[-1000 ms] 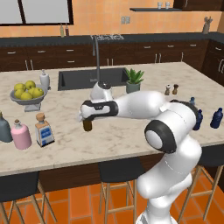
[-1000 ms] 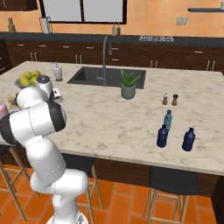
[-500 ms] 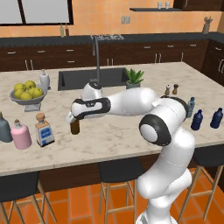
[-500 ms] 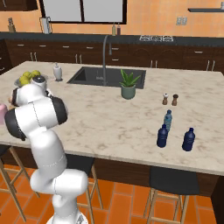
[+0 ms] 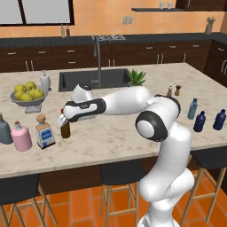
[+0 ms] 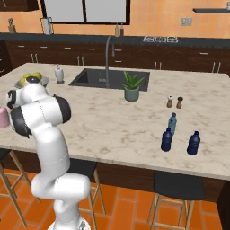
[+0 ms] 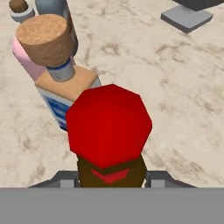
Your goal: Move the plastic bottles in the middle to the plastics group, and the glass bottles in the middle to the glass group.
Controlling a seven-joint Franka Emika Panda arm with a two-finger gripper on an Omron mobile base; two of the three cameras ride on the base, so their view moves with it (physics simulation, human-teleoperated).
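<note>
Leftward since before, my gripper [image 5: 64, 119] clamps the upright brown bottle [image 5: 65, 129], just right of the clear bottle [image 5: 45, 132]; its base seems near the counter [image 5: 115, 142].

You get even, bright, rendered light; no clear shadows show under the stools [image 5: 119, 170], lower centre. No glare; hand view close-up looks coarse and blocky.
</note>
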